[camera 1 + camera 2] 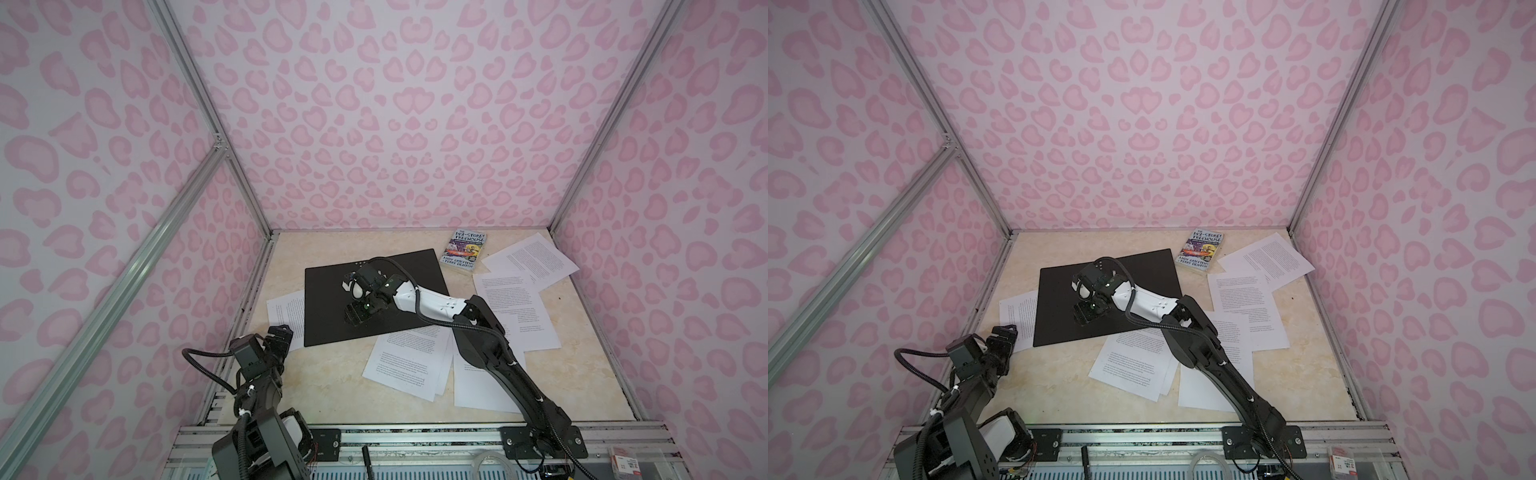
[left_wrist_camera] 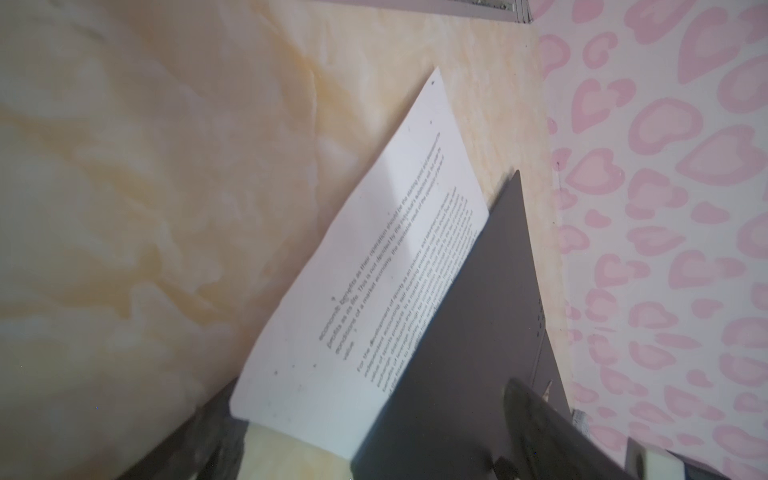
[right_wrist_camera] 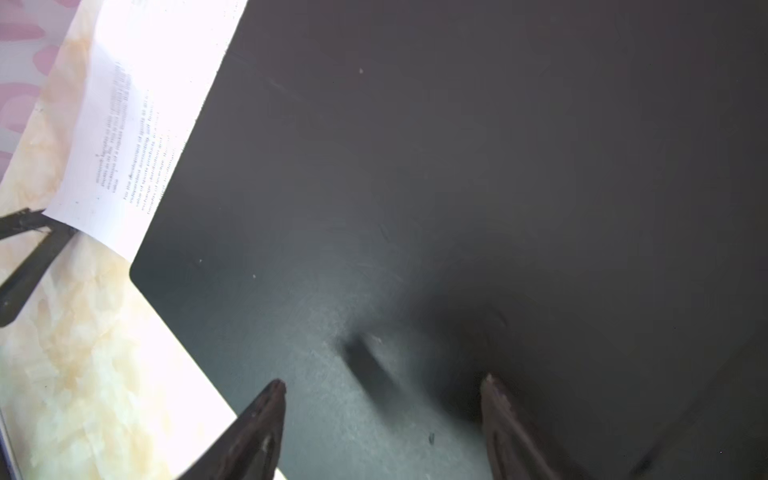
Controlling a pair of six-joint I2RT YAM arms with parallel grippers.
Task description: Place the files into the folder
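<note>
- Folder [image 1: 328,307] lies flat, dark face up, on the left-centre of the bench [image 1: 582,374]. It covers part of one sheet [image 1: 286,309] on its left and the far edges of the near pile. We cannot tell whether it is closed.
- Files [image 1: 407,365] lie scattered around the folder. None are inside that we can see.
- Right tool [image 3: 382,384] hangs over the folder, released, with nothing between its jaws.
- Left tool [image 1: 282,336] sits at the near corner of the left sheet, jaws wide apart and gripping nothing.
- Risk: the cover is thin and flat on the bench, so we judge a pinch likely to slip.
- Risk: lifting the folder may drag the sheets pinned under it.
- Risk: overlapped sheets may rise together or fan out.
- Risk: the right arm reaches over the near sheets and could sweep them.
- Count: one folder, one book [image 1: 467,251] and two tools. We make out at least six sheets; overlaps prevent an exact tally.
</note>
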